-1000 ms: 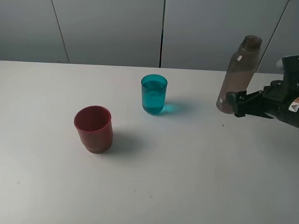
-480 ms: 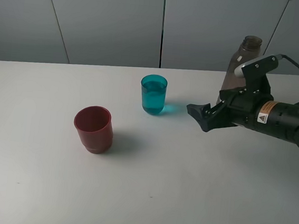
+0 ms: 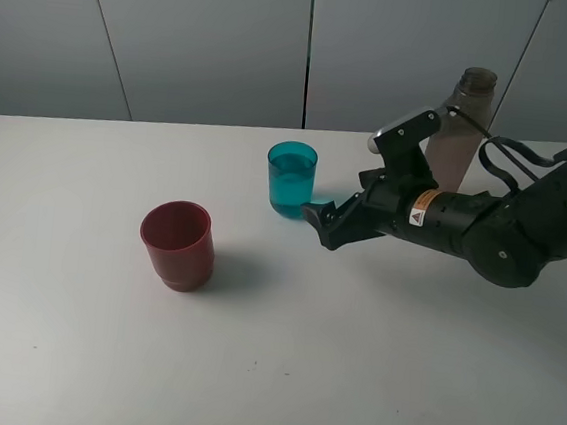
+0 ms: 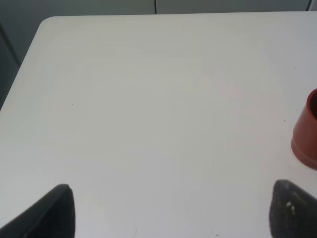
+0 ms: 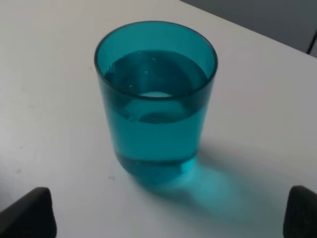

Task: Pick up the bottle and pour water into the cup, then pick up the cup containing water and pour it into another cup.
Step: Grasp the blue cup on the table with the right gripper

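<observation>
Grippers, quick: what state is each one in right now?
Left gripper: open, holding nothing.
Right gripper: open, holding nothing; the cup stands just ahead of it, not touched.

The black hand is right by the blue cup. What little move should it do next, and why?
Probably ease the right gripper forward until its open jaws stand on either side of the cup. The cup already holds water, the bottle stands upright farther back, and the gripper is just short of the cup, touching nothing.
</observation>
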Motion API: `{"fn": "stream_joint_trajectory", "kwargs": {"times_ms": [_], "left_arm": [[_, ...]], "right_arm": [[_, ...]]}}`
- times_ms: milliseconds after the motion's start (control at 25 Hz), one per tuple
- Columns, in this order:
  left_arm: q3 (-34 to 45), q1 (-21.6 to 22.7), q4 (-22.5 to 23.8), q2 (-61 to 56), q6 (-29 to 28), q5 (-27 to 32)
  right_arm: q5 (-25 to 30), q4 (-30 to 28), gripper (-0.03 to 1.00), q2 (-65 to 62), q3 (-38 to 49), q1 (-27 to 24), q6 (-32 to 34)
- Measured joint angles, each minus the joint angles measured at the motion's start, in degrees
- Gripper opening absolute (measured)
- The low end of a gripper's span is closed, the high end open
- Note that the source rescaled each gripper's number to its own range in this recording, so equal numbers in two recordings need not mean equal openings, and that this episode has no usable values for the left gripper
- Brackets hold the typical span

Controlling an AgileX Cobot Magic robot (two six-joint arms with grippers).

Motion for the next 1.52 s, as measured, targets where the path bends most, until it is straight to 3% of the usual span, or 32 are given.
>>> {"fn": "stream_joint_trajectory", "kwargs": {"times_ms": [680, 1520], "left_arm": [[0.00, 0.00, 0.00, 0.00, 0.00, 0.00], [0.00, 0.00, 0.00, 0.00, 0.00, 0.00]], "right_arm": [[0.19, -0.02, 1.00, 10.80, -10.26, 0.93, -0.12], [-0.75, -2.81, 1.00, 13.47, -13.54, 0.93, -0.12]]}}
